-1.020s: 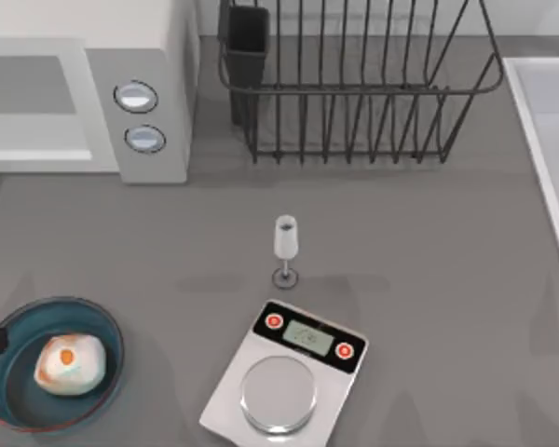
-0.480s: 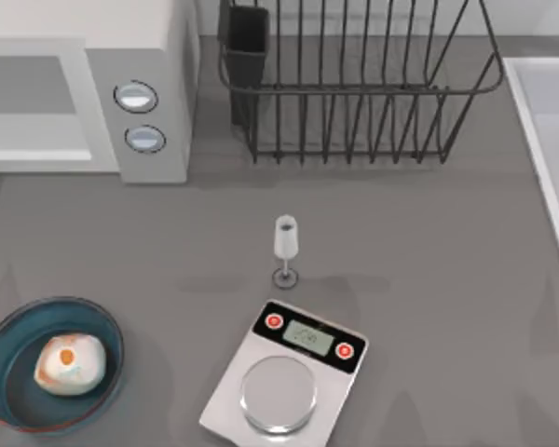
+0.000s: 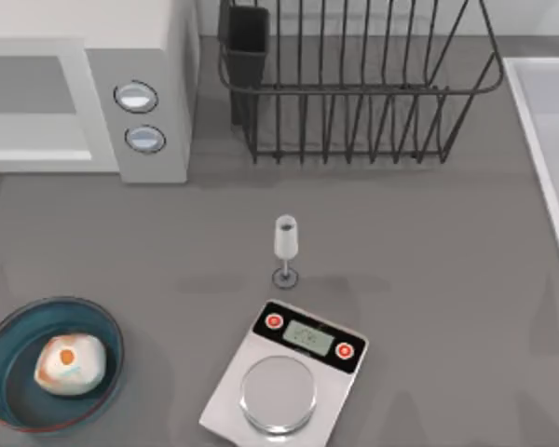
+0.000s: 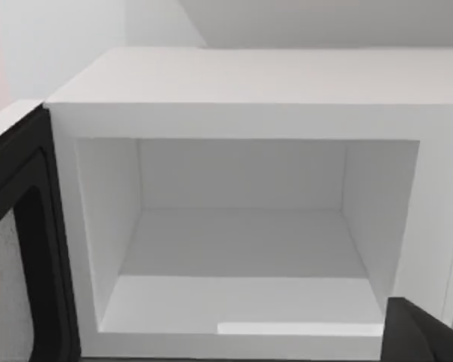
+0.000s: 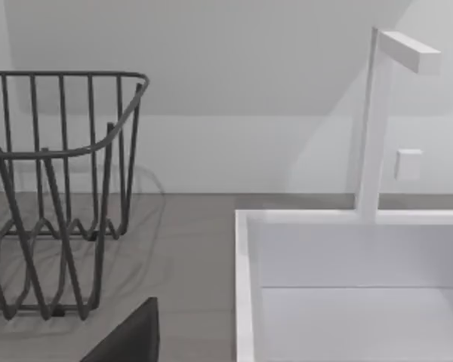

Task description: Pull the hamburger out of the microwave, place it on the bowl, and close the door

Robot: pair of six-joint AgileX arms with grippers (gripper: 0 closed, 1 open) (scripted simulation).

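Observation:
The hamburger (image 3: 69, 363) lies inside the dark blue bowl (image 3: 5, 400) at the table's front left. At the back left stands the white microwave (image 3: 93, 19) with its two knobs (image 3: 136, 96). In the left wrist view the microwave (image 4: 249, 83) faces me with its cavity empty, and the door (image 4: 15, 249) stands swung open beside it. One dark fingertip (image 4: 426, 335) of my left gripper pokes in in front of the cavity. A dark fingertip (image 5: 132, 339) of my right gripper hangs over the table near the sink.
A wine glass (image 3: 285, 247) stands mid-table, just behind a kitchen scale (image 3: 284, 382). A black wire dish rack (image 3: 354, 84) occupies the back centre. A white sink (image 3: 550, 140) with a tap (image 5: 377, 113) runs along the right edge.
The dark tip of my left gripper, beside the bowl's left rim a second ago, has left the top view. The hamburger stays in the bowl.

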